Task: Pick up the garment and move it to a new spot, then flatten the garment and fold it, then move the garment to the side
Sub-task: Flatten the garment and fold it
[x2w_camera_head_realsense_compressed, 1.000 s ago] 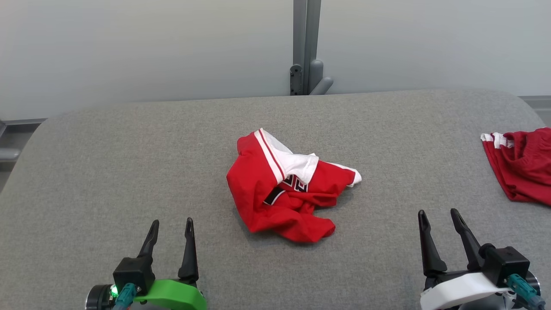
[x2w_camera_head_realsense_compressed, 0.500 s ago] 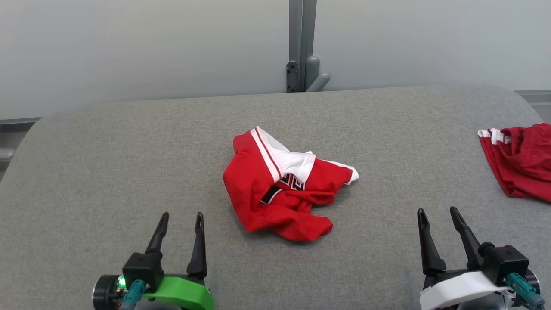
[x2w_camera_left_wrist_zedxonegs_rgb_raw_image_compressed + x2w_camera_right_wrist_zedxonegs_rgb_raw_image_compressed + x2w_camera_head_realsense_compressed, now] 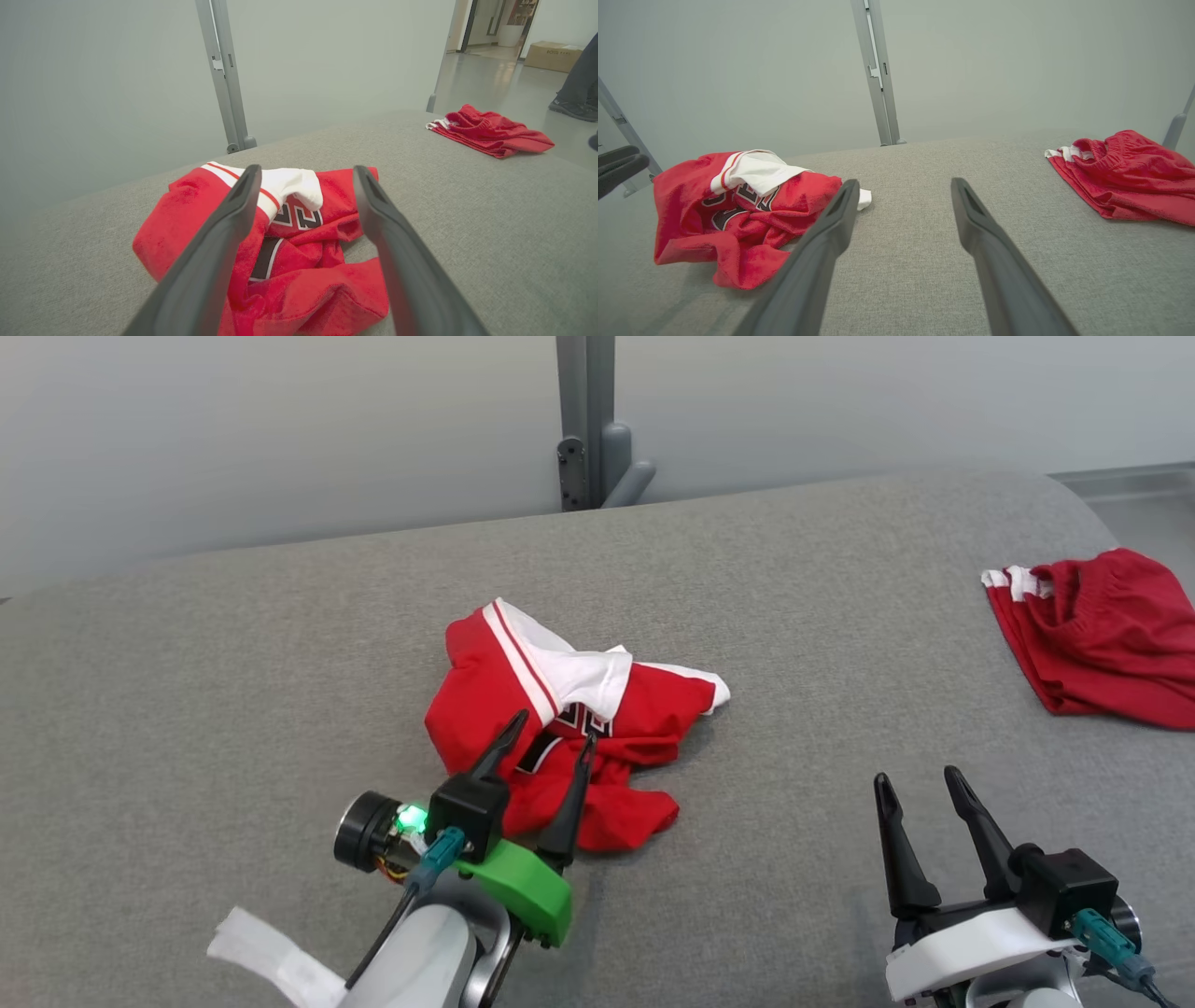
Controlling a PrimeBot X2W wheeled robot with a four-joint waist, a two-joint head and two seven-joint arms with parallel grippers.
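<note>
Red garment (image 3: 653, 709) lay crumpled at the table's (image 3: 233, 691) middle, so I held the left gripper (image 3: 556, 726) wide over its near edge for the pick; the right gripper (image 3: 916, 776) idled open by the front edge.

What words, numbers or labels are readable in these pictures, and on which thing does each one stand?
Jersey: two black digits edged in white, their tops hidden by its own folded cloth. They look like "22", but this is not certain.
Box: dark print, too small and blurred to read.
Shorts: no text can be seen.
</note>
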